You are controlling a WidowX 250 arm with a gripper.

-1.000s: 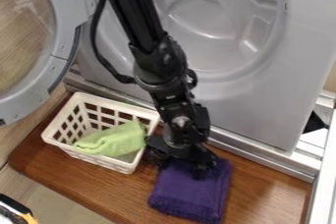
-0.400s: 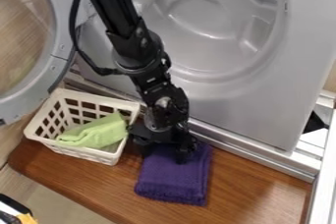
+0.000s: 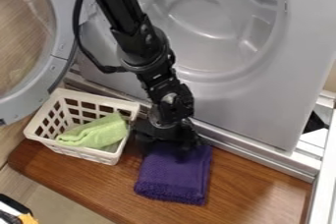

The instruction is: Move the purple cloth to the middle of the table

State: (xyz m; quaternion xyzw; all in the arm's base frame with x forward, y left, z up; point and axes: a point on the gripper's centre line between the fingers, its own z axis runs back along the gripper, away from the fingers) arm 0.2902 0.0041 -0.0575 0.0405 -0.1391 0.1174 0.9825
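While the gripper (image 3: pixel 171 145) is down at the upper end of the purple cloth (image 3: pixel 173 180), most of the cloth lies below it in the view, on the side away from the grey machine (image 3: pixel 263 95). Long axis of cloth: roughly up and down the view, running out from under the gripper with a slight tilt. Gripper state: cannot tell whether open, closed or gripping; black parts overlap at the contact end, and a grip on the cloth's upper edge is possible but unconfirmed.

Position: cloth flat on the bench (image 3: pixel 253 181), right of the white basket (image 3: pixel 75 153) as viewed, near it but apart. Judged against the visible bench, cloth is already near mid-width, its upper end close to the machine. Remaining correction is probably small, drawn along the long axis, away from the machine. If the edge is held, a low pull should slide it; a weak hold could slip off or bunch the upper end.

Materials: cloth is deep purple, folded to a thick rough rectangle, surface nubby, lower border shaggy. Likely soft and high in drag. Bench is reddish-brown wood with visible grain and a rounded left corner. Basket has pale, stiff-looking slatted walls with rectangular openings; inside, a loosely folded light green cloth (image 3: pixel 97 132). Machine face is smooth, with a broad round recess.
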